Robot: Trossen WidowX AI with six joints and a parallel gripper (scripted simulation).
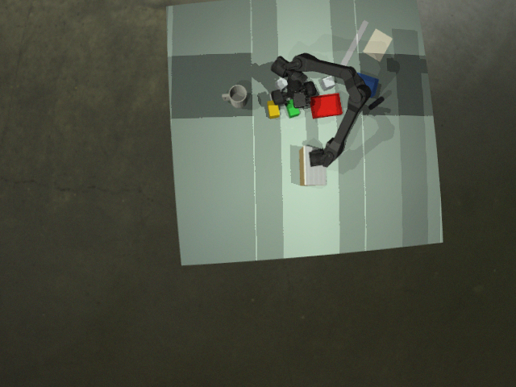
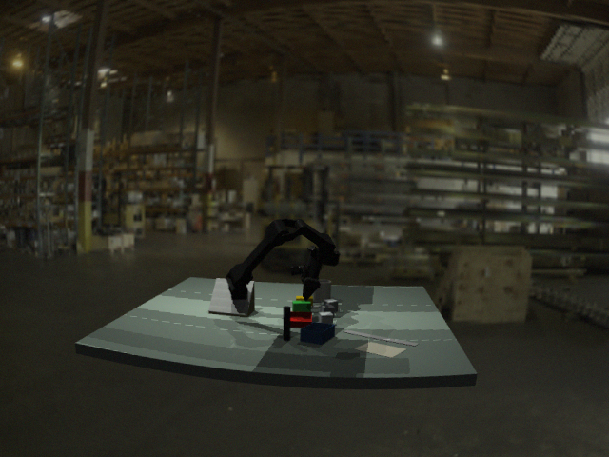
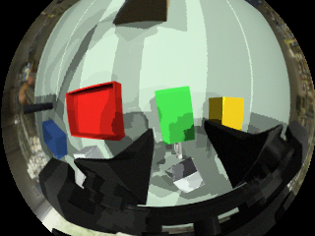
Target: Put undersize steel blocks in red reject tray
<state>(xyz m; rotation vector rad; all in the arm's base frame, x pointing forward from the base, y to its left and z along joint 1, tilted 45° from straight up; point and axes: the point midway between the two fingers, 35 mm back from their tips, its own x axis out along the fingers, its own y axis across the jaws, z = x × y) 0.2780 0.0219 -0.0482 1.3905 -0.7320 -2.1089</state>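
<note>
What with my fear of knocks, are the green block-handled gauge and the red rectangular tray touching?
Apart. The wrist view shows a plain strip of tabletop between the green gauge and the red tray.

1. Top: high overhead, facing steeply down; three corners of the tabletop (image 1: 216,187) (image 2: 171,319) (image 3: 167,49) show.
2. Exterior: well back, low, facing inward across the top view's right edge.
3. Wrist: close, angled down over the tabletop; it shares the red reject tray (image 1: 326,106) (image 2: 301,323) (image 3: 95,113) with top.

green gauge (image 1: 293,111) (image 2: 301,306) (image 3: 175,115): matt, smooth | red tray (image 1: 326,106) (image 2: 301,319) (image 3: 94,113): plastic-looking | steel block (image 1: 328,82) (image 2: 325,317) (image 3: 185,175): grey, matt
</note>
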